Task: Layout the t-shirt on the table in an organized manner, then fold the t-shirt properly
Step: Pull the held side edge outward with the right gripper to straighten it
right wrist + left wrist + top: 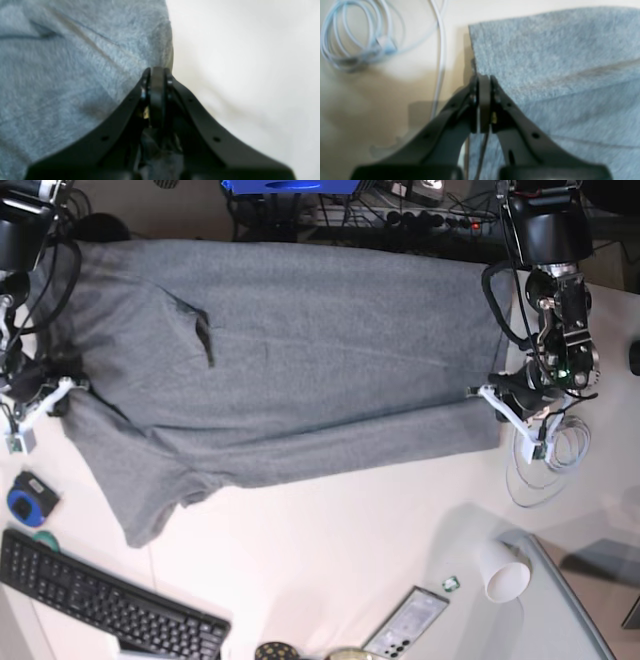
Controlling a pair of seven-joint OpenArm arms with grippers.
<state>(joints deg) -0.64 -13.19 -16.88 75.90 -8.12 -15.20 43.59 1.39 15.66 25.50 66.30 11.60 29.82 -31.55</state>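
Lying spread wide across the white table (350, 530), reaching from one arm to the other: the heather-grey t-shirt (300, 350), one sleeve trailing toward the black keyboard (100, 605). Pinching the shirt's edge, jaws pressed together on the cloth: the left gripper (483, 77), beside the coiled white cable (357, 37). Clamping the opposite edge, fingers likewise closed on fabric: the right gripper (157, 71). Standing near the grey-glass corner: a white paper cup (502, 570).
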